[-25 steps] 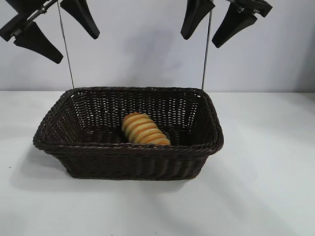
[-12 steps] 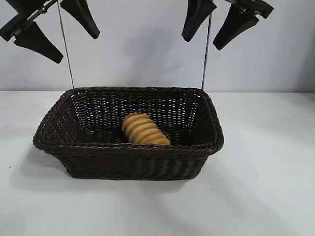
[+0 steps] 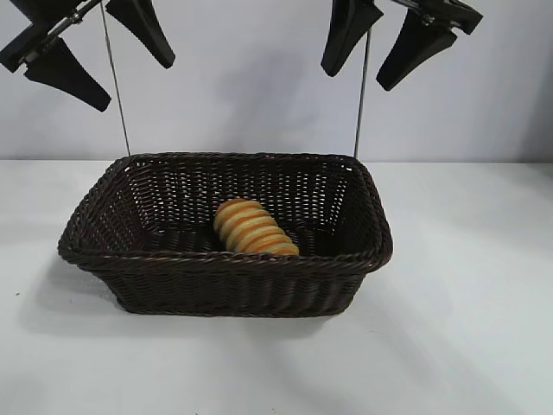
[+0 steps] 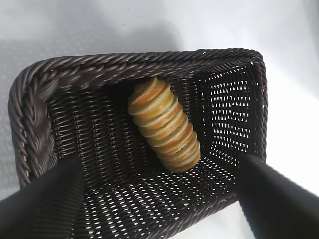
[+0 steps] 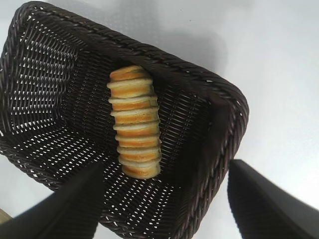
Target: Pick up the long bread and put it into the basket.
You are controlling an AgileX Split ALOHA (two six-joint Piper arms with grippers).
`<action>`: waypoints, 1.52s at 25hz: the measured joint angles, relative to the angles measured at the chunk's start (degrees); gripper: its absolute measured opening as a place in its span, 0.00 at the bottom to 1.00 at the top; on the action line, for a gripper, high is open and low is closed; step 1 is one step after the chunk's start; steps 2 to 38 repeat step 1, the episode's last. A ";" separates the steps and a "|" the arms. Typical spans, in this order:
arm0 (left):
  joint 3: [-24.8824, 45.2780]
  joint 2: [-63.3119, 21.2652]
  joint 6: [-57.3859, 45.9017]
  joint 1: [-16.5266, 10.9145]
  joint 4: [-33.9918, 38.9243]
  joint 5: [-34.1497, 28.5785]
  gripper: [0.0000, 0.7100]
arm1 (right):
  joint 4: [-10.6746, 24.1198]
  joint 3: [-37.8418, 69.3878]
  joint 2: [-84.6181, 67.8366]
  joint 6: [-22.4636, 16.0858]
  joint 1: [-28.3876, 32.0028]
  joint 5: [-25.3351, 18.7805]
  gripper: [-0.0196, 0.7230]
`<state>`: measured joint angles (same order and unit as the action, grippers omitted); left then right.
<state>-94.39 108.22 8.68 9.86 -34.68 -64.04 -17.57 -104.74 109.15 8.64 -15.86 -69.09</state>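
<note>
Hanging high over basket (image 3: 225,281): left gripper (image 3: 97,54) & right gripper (image 3: 378,47), fingers spread, empty; long bread (image 3: 252,229) inside.

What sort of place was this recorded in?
Probably a lab tabletop test setup, not a kitchen: a bare white table, a plain wall, a single wicker basket holding the long bread, and two robot grippers overhead.

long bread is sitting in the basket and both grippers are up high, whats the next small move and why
Probably none on the bread: the long bread lies inside the basket, lying flat on its floor. The left gripper and right gripper hang open and empty above the basket, touching nothing. The sensible small move seems to be drawing both arms back to park, since the placement looks done.
</note>
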 joint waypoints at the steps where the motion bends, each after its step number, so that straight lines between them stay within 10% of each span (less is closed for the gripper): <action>1: 0.00 0.00 0.00 0.00 0.00 0.00 0.85 | 0.00 0.00 0.00 0.00 0.00 0.00 0.71; 38: 0.00 0.00 0.00 0.00 0.00 0.00 0.85 | 0.00 0.00 0.00 0.00 0.00 0.00 0.71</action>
